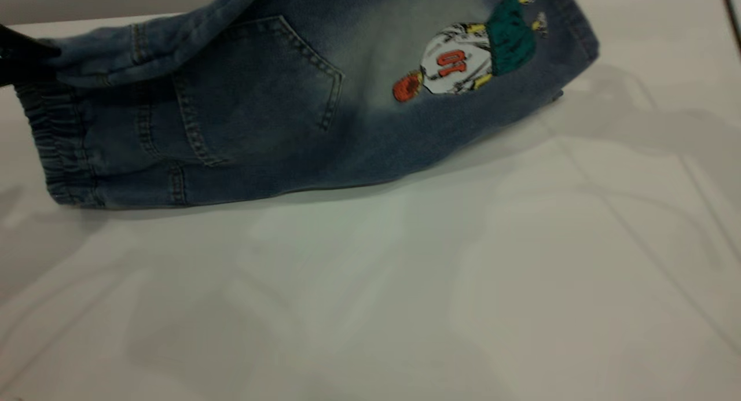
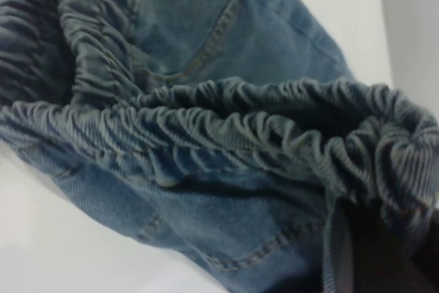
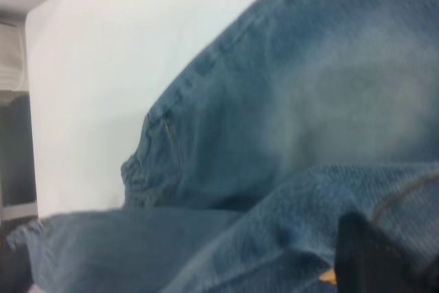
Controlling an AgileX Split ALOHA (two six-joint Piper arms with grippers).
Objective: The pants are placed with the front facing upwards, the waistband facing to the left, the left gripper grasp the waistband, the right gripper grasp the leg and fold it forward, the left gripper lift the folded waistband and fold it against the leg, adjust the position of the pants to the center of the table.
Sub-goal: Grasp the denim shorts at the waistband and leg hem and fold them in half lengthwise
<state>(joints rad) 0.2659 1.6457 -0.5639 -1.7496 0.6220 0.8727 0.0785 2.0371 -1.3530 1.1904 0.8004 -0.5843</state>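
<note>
I see the table (image 1: pixel 405 285), with the pants (image 1: pixel 278 111) lying folded along its far edge, toward the far left corner. The leg (image 1: pixel 451 59) lies print-up. The waistband (image 1: pixel 55 152) faces the left edge. The left gripper (image 1: pixel 20 56) clamps the waistband's lifted fold. The right gripper (image 3: pixel 384 259) touches denim; I cannot tell its grip.

Left gripper (image 1: pixel 23 56): matte black, tapering to a blunt point, with no markings, screws or cables visible (only its tip enters the exterior view). Right gripper (image 3: pixel 384 255): a matte black, angular block with a squared upper edge; the small orange-yellow patch beside it is part of the denim's print.
</note>
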